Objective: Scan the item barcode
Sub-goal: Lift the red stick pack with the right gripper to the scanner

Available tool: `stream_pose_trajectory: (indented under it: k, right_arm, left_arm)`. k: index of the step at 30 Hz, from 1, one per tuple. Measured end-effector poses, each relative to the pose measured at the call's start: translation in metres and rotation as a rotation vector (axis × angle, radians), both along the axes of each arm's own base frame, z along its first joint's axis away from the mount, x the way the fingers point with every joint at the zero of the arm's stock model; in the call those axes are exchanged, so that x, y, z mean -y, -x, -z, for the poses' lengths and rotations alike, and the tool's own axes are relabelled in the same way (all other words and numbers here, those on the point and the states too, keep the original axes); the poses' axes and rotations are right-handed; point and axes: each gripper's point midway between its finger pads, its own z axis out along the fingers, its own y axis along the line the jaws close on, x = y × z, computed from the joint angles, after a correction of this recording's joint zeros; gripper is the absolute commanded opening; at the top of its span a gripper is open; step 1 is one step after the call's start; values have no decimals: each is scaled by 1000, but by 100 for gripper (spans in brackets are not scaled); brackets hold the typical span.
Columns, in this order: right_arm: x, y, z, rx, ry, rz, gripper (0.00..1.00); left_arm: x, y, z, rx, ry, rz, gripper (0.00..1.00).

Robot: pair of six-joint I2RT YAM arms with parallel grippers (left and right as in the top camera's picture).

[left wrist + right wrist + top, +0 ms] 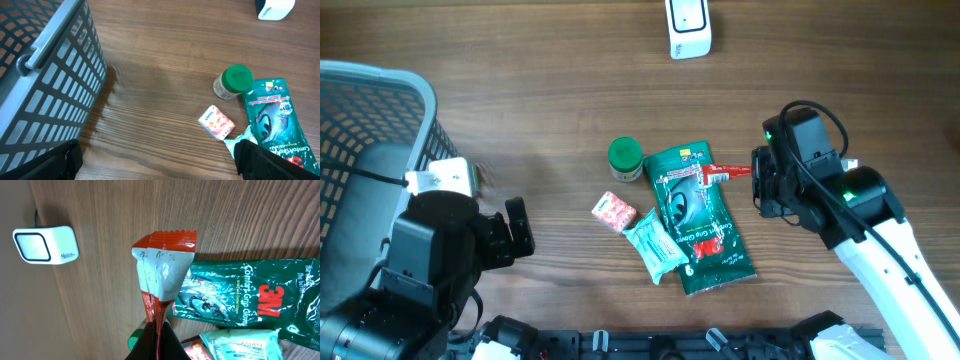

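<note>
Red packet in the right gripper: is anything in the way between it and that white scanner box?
Nothing visible. Only bare table lies between the red packet, pinched in the right gripper, and the white scanner box. The green-lidded jar and the glove pack sit off that path.

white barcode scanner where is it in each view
Overhead: the white barcode scanner is at the top edge, right of centre.
Left wrist: top right corner, cut off by the frame.
Right wrist: upper left.
Shared landmark: the green 3M glove pack, seen in all three.
</note>
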Motion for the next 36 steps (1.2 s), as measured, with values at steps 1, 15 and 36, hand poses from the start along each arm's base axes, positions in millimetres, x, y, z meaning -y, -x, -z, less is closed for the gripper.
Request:
stream_pose_trajectory:
  k: [1,15,36]
  right_arm:
    - [0,0,0,-1,-4,8,4]
    - [-14,-107,-60,495,297,-270,4]
    - [-101,-241,-89,1311,359,-821,4]
  left_arm:
    - [0,0,0,0,0,0,100]
    - [0,0,0,0,0,0,100]
    - [0,0,0,-1,0,0,100]
